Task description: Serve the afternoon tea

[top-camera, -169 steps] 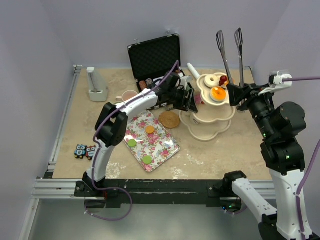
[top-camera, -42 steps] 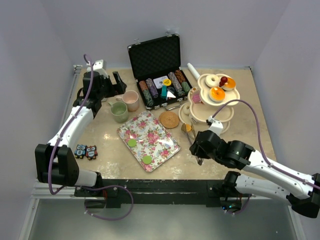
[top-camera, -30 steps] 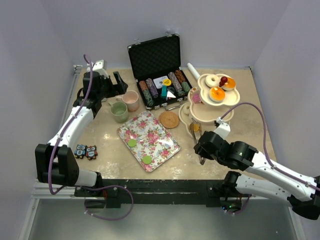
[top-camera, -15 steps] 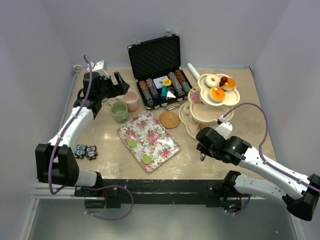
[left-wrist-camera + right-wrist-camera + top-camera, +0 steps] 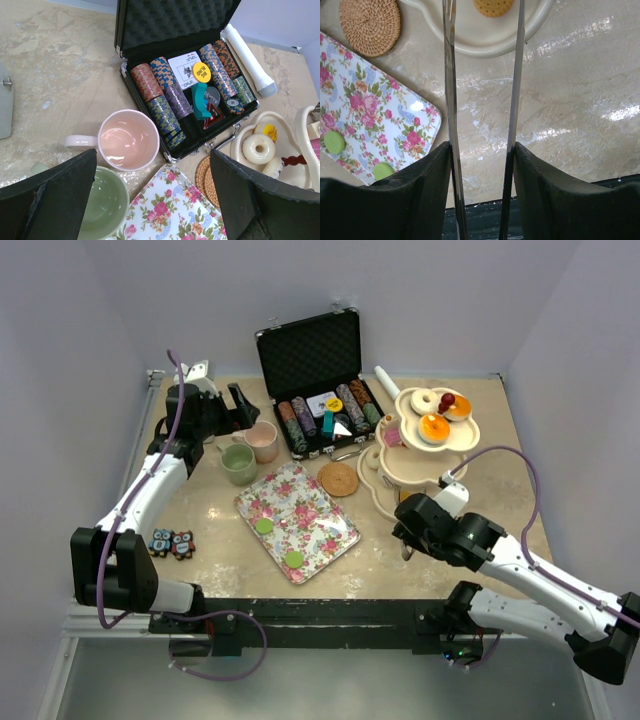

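**Stand straight ahead of the tongs, cups under the other arm**

Stand (image 5: 485,35) and right gripper (image 5: 482,150) line up near to far. At the near right of the desk (image 5: 570,125), this gripper is clenched on a pair of metal tongs (image 5: 448,100). Its fingers press the outside of both blades. The tongs' long axis runs straight away from the gripper, and the blades reach over the rim of the stand's lowest tier.

A round golden biscuit (image 5: 492,5) lies flat on that tier, between the lines of the two blades. The blade tips run out of the wrist view, so I cannot tell whether they touch it. My guess is that the next move runs along this same line.

There is bare marbled desk to the right of the tongs. To the left the room is tighter, with the corner of the floral tray (image 5: 365,115) near and a woven coaster (image 5: 370,25) just beside the tier.

At the far left, the left gripper (image 5: 152,200) hangs released, its fingers spread wide. The pink cup (image 5: 128,140) and green cup (image 5: 102,205) stand upright below it, touching or nearly so. This arm is plainly the nearer one to the cups. The chip case (image 5: 175,30) lies open just beyond them.
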Controlling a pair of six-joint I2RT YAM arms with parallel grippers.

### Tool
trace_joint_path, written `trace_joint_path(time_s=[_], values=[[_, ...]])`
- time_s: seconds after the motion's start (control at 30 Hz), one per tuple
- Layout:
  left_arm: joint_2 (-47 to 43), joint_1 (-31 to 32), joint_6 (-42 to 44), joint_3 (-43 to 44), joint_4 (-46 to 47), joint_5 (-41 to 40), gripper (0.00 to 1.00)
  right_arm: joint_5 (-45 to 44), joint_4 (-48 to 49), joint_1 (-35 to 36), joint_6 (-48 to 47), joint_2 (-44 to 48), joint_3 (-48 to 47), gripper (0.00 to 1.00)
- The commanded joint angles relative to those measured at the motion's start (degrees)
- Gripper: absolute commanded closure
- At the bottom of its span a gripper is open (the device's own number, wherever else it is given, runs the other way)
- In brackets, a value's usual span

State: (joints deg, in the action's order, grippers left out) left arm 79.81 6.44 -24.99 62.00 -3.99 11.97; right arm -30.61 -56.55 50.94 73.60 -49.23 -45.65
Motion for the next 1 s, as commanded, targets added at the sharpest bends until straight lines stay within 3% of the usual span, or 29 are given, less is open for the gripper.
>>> trace_joint_path(time_s=[0.0,0.4,0.53,0.97], values=[[-1.59,-0.02,-0.76,-0.03,2.14,0.6,0.01,-3.23,1.0,-0.22,-0.91,0.89,-2.43,0.49],[-1.59,-0.02,0.38,0.23,1.44,-1.16,0.01,2.48,10.75,-0.14,-18.3,3.71,-4.36,0.57],[-1.68,-0.02,0.65,0.49,1.0,-1.6,0.01,8.62,16.46,-0.22,-24.11,1.52,-4.36,0.57],[-1.15,-0.02,1.17,0.49,0.91,-2.12,0.01,15.58,30.61,10.57,-27.11,-7.36,-4.45,0.57]])
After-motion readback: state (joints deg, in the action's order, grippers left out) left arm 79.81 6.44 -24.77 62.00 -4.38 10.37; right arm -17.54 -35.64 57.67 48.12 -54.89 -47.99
